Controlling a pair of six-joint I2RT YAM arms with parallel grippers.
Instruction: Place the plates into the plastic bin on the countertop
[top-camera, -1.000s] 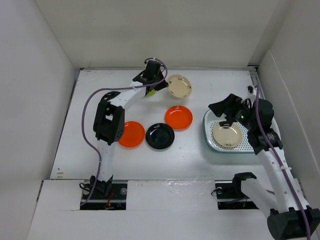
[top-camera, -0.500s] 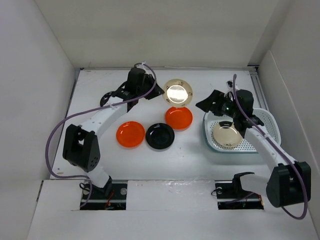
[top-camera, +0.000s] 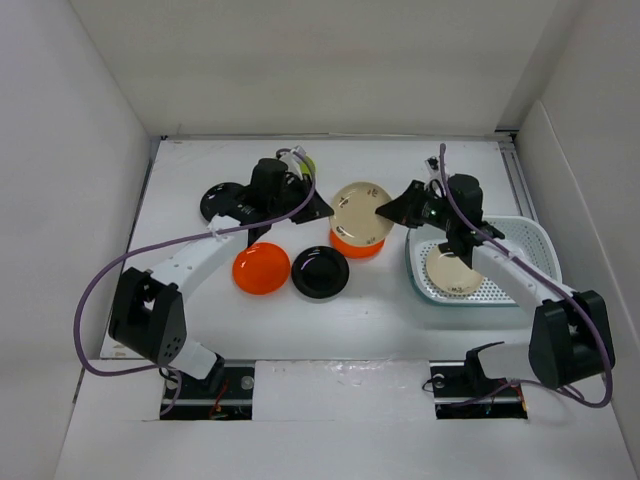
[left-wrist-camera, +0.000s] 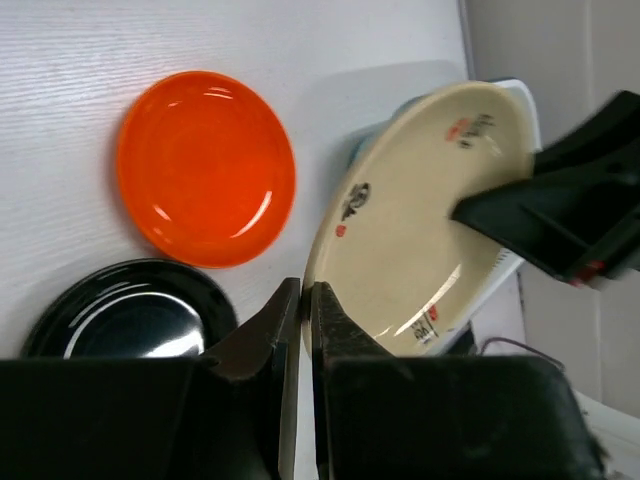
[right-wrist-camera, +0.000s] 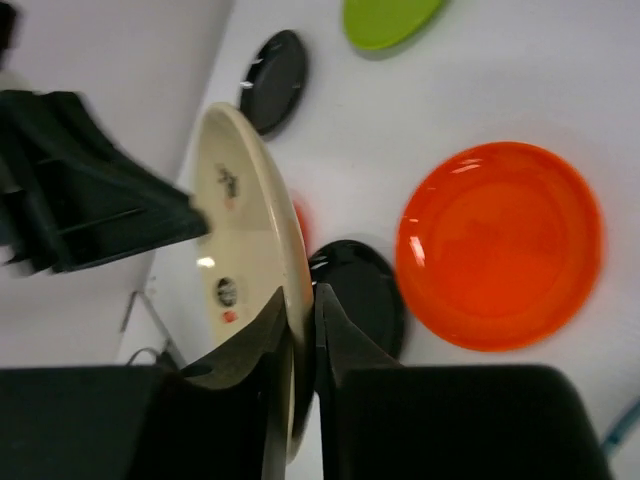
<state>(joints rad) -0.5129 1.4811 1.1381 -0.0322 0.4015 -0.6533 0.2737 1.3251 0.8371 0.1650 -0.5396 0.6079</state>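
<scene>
Tilted cream plate (red and black marks) pinched by left and right jaws

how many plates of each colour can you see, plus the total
orange plates: 2
black plates: 2, one at far left, partly hidden
cream plates: 2, one held, one in the bin
green plate: 1
total: 7

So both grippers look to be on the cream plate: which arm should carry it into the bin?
Right. The right gripper pinches the cream plate by its rim, and the bin sits on that arm's side. The left gripper holds the opposite rim, farther from the bin.
</scene>
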